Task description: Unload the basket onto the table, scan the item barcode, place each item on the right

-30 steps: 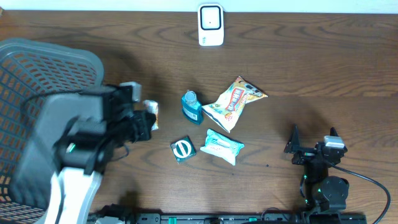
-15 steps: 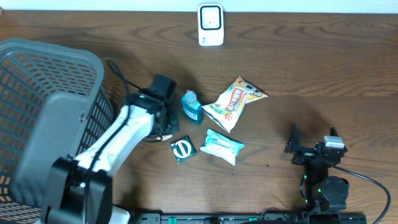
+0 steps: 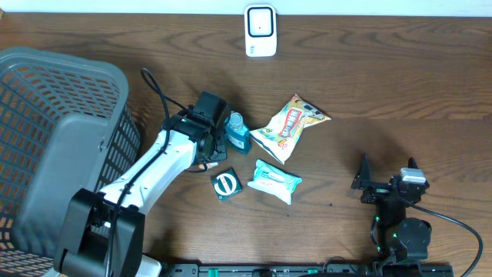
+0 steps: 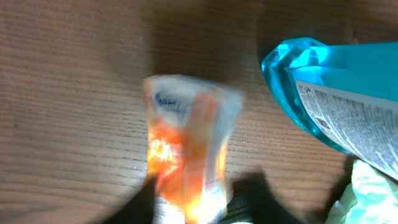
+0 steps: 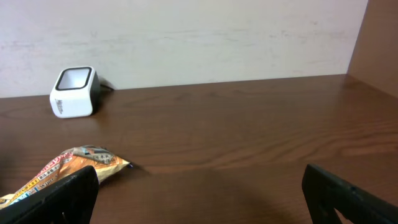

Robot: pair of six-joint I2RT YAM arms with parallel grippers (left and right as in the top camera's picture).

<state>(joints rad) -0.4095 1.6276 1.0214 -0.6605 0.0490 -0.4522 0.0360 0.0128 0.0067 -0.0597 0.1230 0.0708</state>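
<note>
Far left: grey mesh basket (image 3: 54, 92) on the dark wooden table (image 3: 400, 85).

Next: left arm, reaching from the near edge toward the middle, with the left gripper (image 3: 209, 152) pointed down just left of a blue bottle (image 3: 237, 132). Under it, in the left wrist view: a small orange-and-white sachet (image 4: 189, 143), blurred, against the wood, with its lower end between two dark fingers (image 4: 140, 202). Cannot tell whether gripped or lying loose.

On the near side of the bottle: a green packet (image 3: 226, 185) and a white wipes pack (image 3: 276, 181). Right of the bottle: a yellow snack bag (image 3: 290, 127).

At the far edge, centre: white scanner (image 3: 260, 31), well apart from the sachet.

Far right: right gripper (image 3: 388, 165), jaws spread wide, holds nothing.
</note>
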